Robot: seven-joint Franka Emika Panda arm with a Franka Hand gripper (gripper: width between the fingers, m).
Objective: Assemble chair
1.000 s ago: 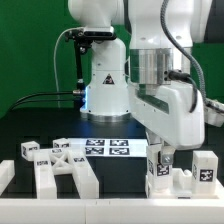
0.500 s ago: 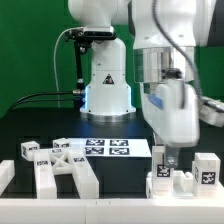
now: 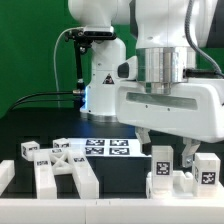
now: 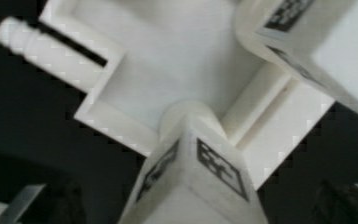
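Chair parts lie in two groups. At the exterior view's right a white assembly (image 3: 176, 182) stands with two upright tagged pieces, one (image 3: 160, 159) under my hand and one (image 3: 205, 169) further right. At the left lies a white frame piece (image 3: 62, 172) with tagged blocks (image 3: 28, 150) behind it. My gripper (image 3: 167, 147) hangs over the right assembly, open, its fingers (image 3: 143, 138) spread to either side of the nearer upright piece, apparently without touching it. The wrist view shows that tagged upright (image 4: 202, 165) and the white assembly (image 4: 158, 85) close up and blurred.
The marker board (image 3: 106, 148) lies flat on the black table between the two groups. The robot base (image 3: 105, 85) stands behind it with a cable. A low white rail (image 3: 6, 178) runs at the front left edge.
The hand has turned about its vertical axis over the right assembly. It was seen edge-on and now faces the camera broadside, with both fingers showing spread apart.
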